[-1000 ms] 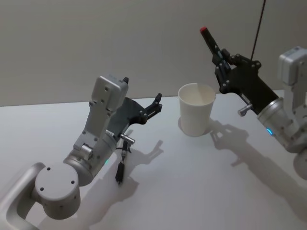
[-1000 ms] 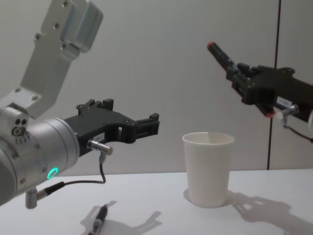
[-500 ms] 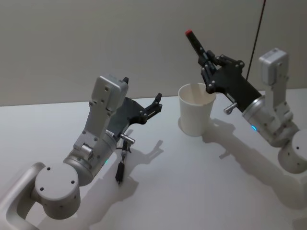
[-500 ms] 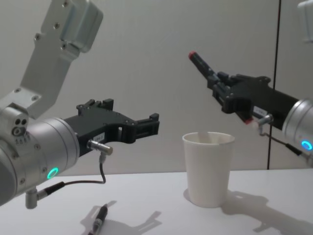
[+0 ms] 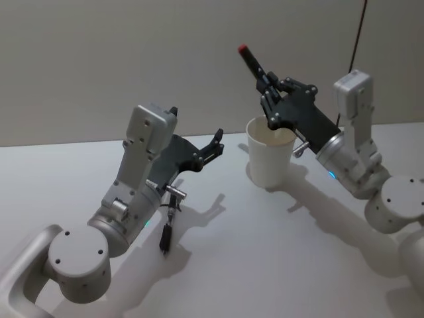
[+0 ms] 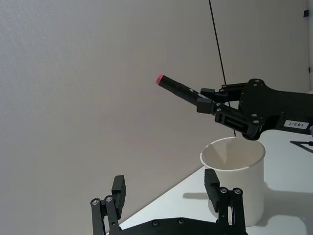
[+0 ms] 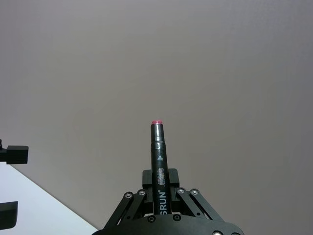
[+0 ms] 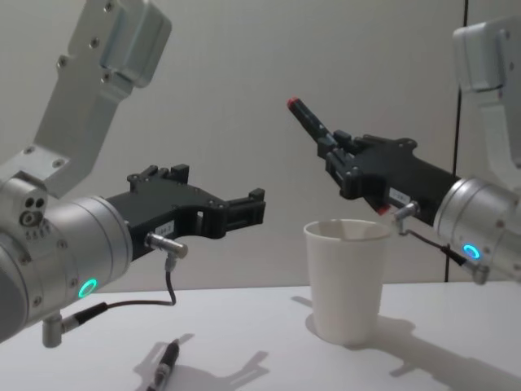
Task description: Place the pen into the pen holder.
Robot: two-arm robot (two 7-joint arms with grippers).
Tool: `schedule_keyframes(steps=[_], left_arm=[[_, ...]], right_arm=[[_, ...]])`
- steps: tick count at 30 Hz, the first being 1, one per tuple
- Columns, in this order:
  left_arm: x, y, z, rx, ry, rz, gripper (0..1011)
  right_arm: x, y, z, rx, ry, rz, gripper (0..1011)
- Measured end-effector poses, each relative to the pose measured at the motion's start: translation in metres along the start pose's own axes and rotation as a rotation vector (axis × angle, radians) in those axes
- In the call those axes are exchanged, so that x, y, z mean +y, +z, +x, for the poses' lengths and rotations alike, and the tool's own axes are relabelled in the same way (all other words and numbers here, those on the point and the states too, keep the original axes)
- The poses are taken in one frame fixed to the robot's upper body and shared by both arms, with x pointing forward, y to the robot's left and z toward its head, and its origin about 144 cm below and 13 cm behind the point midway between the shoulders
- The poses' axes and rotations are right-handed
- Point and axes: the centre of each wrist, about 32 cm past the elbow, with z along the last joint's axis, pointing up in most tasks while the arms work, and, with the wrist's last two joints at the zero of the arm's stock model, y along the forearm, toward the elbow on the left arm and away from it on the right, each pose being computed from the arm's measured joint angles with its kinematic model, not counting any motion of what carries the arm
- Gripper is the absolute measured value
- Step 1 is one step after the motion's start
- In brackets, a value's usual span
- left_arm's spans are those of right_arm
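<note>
The right gripper (image 5: 269, 89) clenches the black, red-capped pen (image 5: 254, 65) just above the plain white tapered paper cup (image 5: 270, 162), tilted, probably to line its lower end up with the opening. Left of the cup, the left gripper (image 5: 216, 141) hangs released and idle.

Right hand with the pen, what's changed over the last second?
The right hand, shut on the red-tipped pen, has swung toward the robot's left and now hangs above the paper cup; the pen remains tilted, red end up. The open left hand, the cup and the second pen on the table have not moved.
</note>
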Motion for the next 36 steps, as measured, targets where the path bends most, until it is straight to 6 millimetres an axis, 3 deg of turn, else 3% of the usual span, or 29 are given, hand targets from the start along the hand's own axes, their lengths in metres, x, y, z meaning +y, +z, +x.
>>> schedule_keyframes(steps=[36], left_arm=[[0.0,0.0,0.0,0.0,0.0,0.0,1001]], right_arm=[[0.017,-0.028,-0.013,-0.003,0.038,0.011,187]])
